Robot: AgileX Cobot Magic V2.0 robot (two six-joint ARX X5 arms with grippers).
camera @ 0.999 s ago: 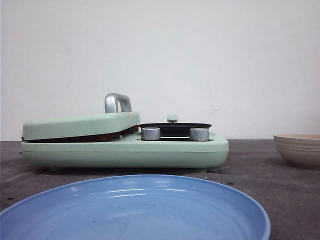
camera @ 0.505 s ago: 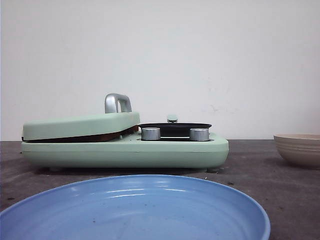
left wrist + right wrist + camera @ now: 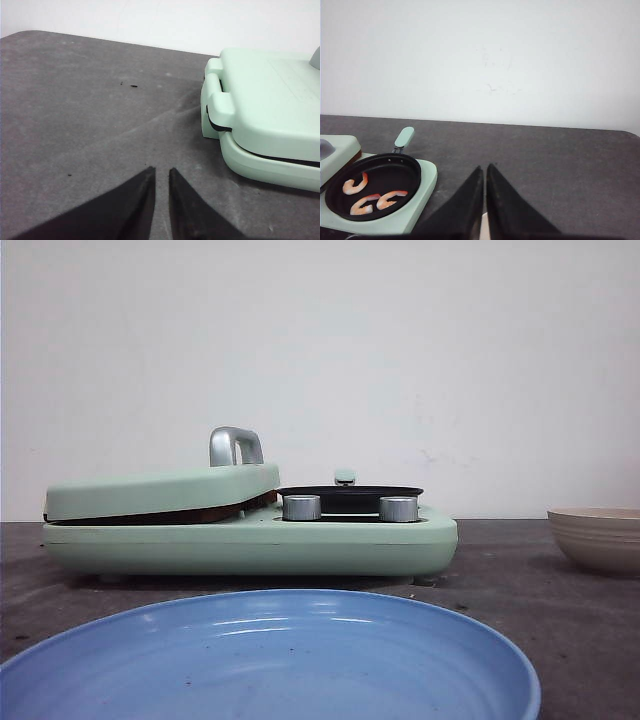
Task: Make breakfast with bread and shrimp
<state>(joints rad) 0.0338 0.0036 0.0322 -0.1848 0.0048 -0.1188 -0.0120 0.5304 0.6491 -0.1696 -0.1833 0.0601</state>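
Bread (image 3: 215, 512) shows only as a brown edge in the gap under the closed lid of the mint-green sandwich maker (image 3: 250, 540), which sits on the grey tabletop (image 3: 75, 115); it looks clamped between the plates, though how many slices cannot be told. Because the lid hides the toast, it could overcook or scorch unnoticed if it is left shut too long.

In front of the sandwich maker lies the blue plate (image 3: 270, 660), with nothing on it. It is the likely landing spot, and a slice lifted hot from the maker could sag or slip before reaching it.

To the right of the sandwich maker, well apart, stands the beige ribbed bowl (image 3: 598, 538); an arm swinging across might knock it.

On the maker's right half sits the small black pan (image 3: 372, 187) with three shrimp (image 3: 370, 195) curled inside. They are small and slick, so a pinch could squirt one out onto the tabletop, and the pan's short handle (image 3: 404, 136) could snag.

The left claw (image 3: 161, 175), beside the maker's hinge end, is nearly closed and holds nothing. The right claw (image 3: 485, 172), off to the pan's right, is likewise pinched almost shut and empty.
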